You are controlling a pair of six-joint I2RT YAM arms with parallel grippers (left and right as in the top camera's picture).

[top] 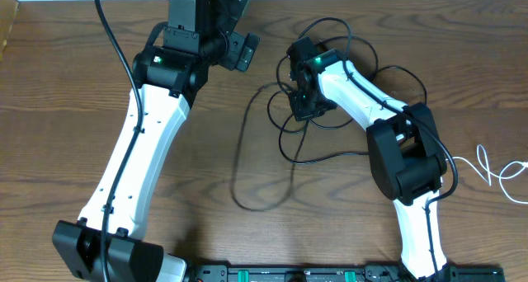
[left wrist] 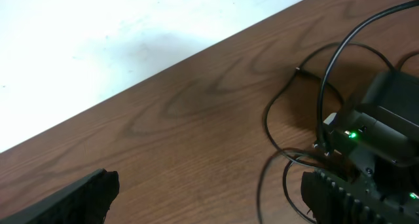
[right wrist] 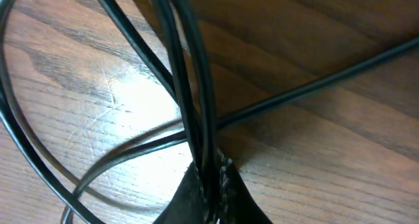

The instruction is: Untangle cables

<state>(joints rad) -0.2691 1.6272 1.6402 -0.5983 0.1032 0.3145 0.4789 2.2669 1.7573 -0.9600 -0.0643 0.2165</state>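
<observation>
Counter [top: 66, 84]: black cables [right wrist: 193, 86] tangled mid-surface around the right arm, white cable [top: 492, 170] well apart at the right edge. Right tool [right wrist: 209, 178] pinches a bunch of black strands, likely to drag them free. Left tool [top: 239, 49] is spread and empty beside the tangle, probably standing clear.

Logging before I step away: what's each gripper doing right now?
Left gripper: open, holding nothing.
Right gripper: shut on the black cables.

Left fingers [left wrist: 72, 201] spread wide, right fingers [right wrist: 186, 203] seemingly pinched together
</observation>
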